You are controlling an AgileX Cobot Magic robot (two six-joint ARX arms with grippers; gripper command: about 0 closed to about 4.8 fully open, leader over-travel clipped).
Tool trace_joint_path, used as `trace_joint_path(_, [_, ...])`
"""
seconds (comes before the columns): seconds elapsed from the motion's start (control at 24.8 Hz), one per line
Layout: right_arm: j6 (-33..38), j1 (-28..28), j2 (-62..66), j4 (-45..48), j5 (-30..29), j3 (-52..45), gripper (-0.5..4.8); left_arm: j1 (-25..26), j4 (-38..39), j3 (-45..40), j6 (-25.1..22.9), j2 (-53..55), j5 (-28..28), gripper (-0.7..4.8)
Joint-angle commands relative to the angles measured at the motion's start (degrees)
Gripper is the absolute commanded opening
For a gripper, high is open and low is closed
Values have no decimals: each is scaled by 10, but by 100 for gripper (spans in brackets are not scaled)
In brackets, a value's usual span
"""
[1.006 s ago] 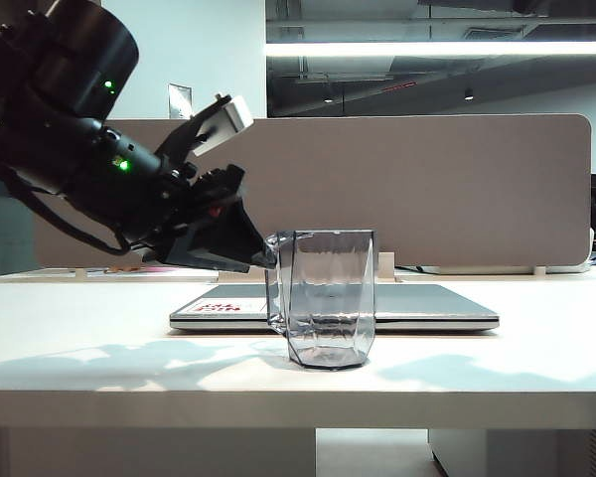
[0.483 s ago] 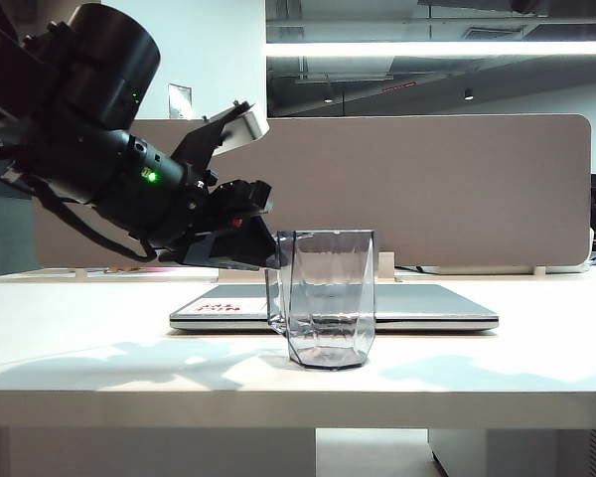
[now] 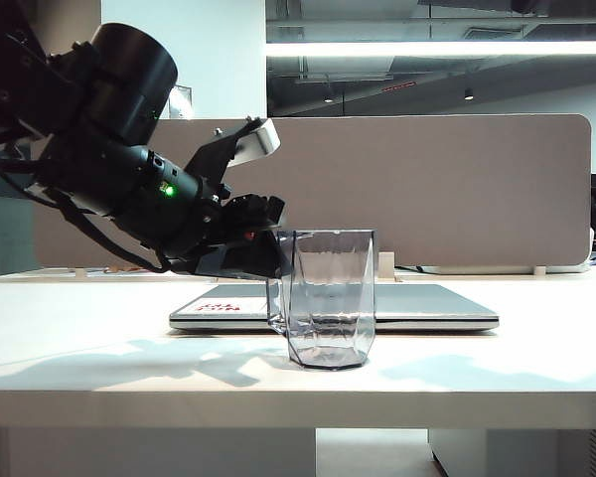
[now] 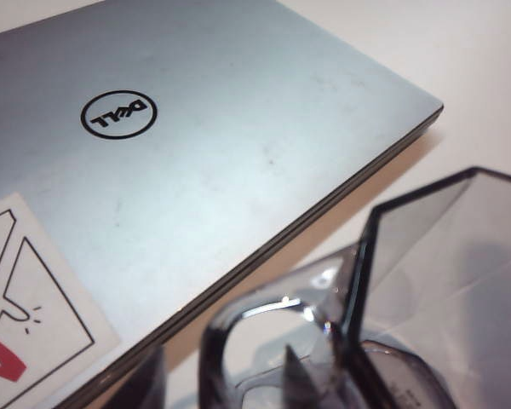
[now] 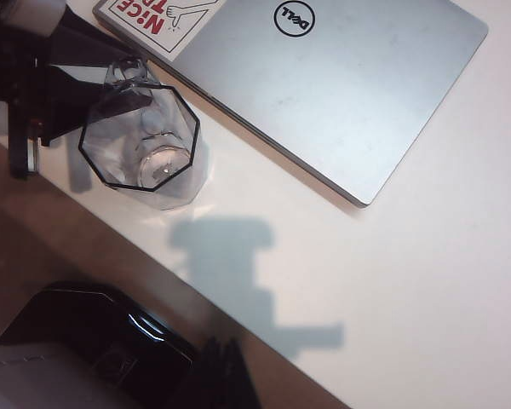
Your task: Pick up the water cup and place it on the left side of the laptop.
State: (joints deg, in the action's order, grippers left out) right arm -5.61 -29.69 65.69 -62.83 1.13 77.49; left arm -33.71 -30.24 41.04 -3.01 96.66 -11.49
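1. Exterior view: water cup [image 3: 326, 298] stands upright just in front of the closed laptop [image 3: 417, 303].
2. Left gripper [image 3: 268, 253], jaws apart, beside the cup's handle.
3. Right gripper [image 5: 226, 366] sits closed, well apart from the cup.

the left arm [image 3: 109, 169] is matte black, with a fat cylindrical housing, 1 small green light glowing on its body, loose black cables looping beneath, and a white block on a black bracket. its gripper [image 3: 268, 256] ends in dark wedge-shaped fingers with a red spot.
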Motion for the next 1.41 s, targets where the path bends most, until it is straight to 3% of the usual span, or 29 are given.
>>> trace_joint_path(0.04, [1, 0, -2, 10, 2, 2, -6, -2, -18, 4, 0, -1, -1, 109])
trace_joint_path(0.48, [1, 0, -2, 10, 3, 2, -6, -2, -37, 4, 0, -1, -1, -6])
trace_joint_path(1.05, [1, 0, -2, 10, 3, 2, -6, -2, -38, 4, 1, -2, -3, -6])
trace_joint_path(1.41, [1, 0, -2, 9, 3, 2, -6, -1, -57, 4, 30, -27, -14, -6])
